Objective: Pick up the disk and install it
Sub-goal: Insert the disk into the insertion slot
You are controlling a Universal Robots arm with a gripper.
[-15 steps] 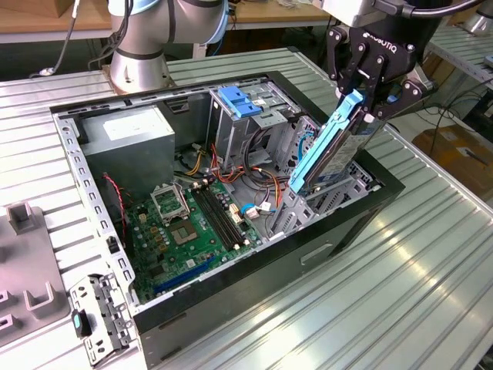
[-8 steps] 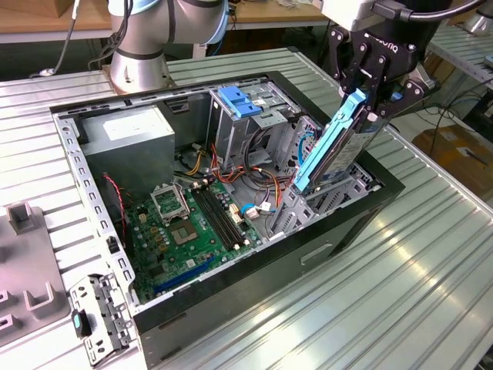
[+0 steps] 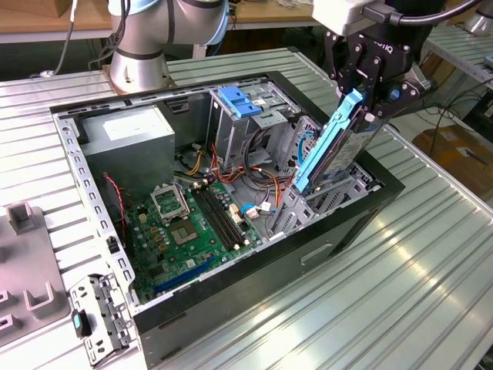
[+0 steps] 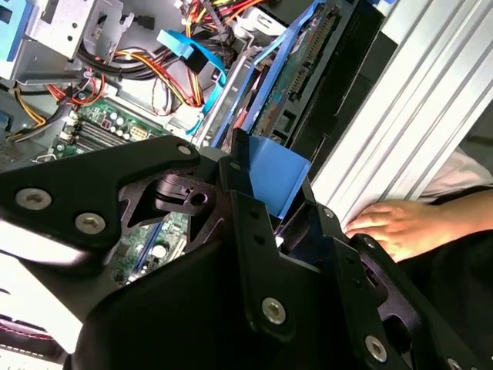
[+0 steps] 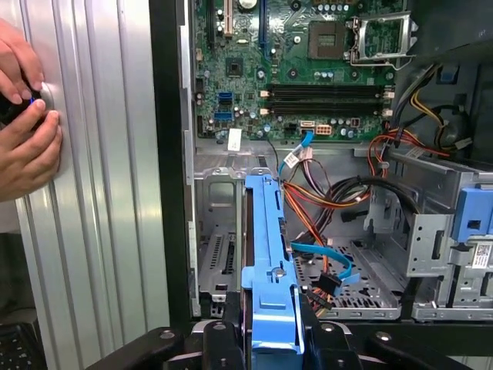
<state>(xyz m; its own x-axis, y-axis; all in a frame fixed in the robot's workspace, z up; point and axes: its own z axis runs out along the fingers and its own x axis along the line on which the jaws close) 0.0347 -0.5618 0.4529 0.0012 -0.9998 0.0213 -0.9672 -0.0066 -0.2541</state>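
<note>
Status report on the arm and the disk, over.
Gripper shut on the disk. Disk tilted, lower end inside the computer case. Loose cables beside it, a hand nearby.

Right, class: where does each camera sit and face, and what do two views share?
Exterior view: off the arm, looking down into the computer case; arm base, end effector gripping the disk.
First wrist view: at wrist, along disk toward motherboard; end effector.
Second wrist view: at wrist, past end effector into case.
Wrist views share disk, person's hand.
</note>
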